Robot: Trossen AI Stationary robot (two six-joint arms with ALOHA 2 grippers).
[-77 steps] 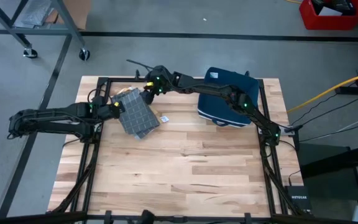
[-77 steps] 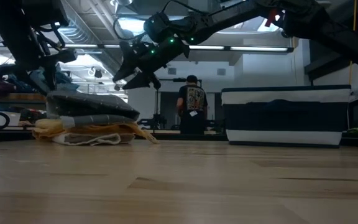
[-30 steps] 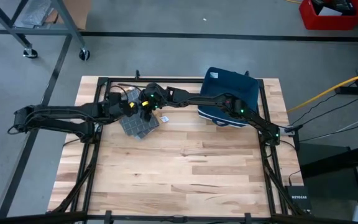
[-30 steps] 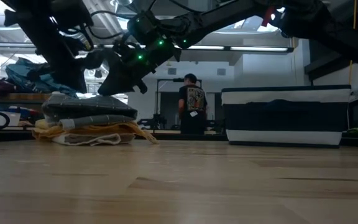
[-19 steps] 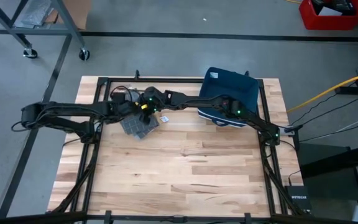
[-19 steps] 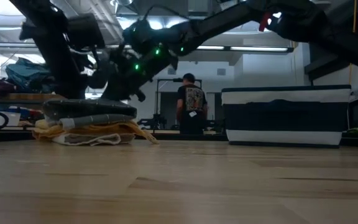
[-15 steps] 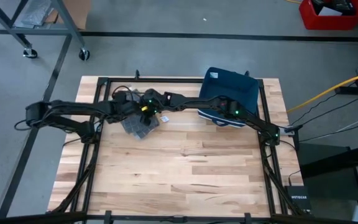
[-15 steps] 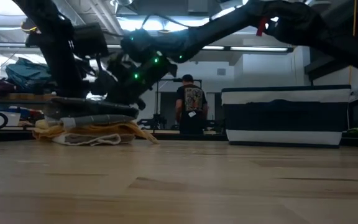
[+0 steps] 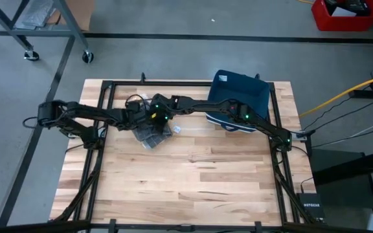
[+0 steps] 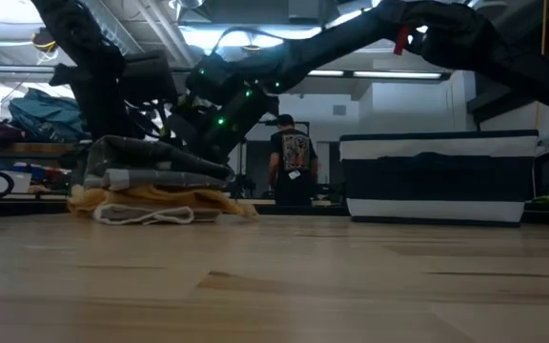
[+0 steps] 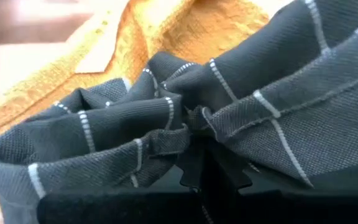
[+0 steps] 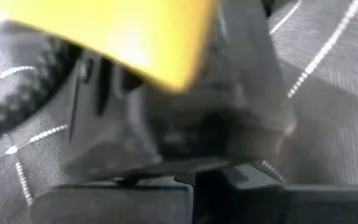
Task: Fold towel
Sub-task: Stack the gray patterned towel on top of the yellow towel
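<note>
A dark grey checked towel [image 10: 151, 162] lies folded on top of a yellow towel [image 10: 151, 198] in a small pile [image 9: 153, 134] at the table's far left of centre. Both grippers are down on that pile. My left gripper [image 9: 141, 121] comes from the left and is shut on a bunched part of the dark towel [image 11: 135, 137]. My right gripper [image 9: 156, 123] reaches in from the right, fingers together [image 12: 194, 183], right next to the left hand. The left hand's body fills most of the right wrist view. My left gripper pinches a bunched fold of the dark checked towel [image 11: 194, 121] between its two fingers, several layers gathered together, slanting down from the table's left. The towel rests on the yellow towel below. My right gripper is down at the dark towel's top [image 12: 328, 68]. Whether it touches or holds the cloth I cannot tell.
A dark blue case [image 9: 238, 103] with a white band stands at the table's far right of centre. A small white tag [image 9: 175, 129] lies beside the pile. A person [image 10: 294, 162] stands in the room behind. Bare wood [image 9: 199, 175] spreads over the near half.
Both grippers have come down onto the pile, tipping more steeply. The left one has also gone toward the table's right edge. The pile has slid a little toward the right and near edges, and the dark towel's top has bunched up under the left fingers.
</note>
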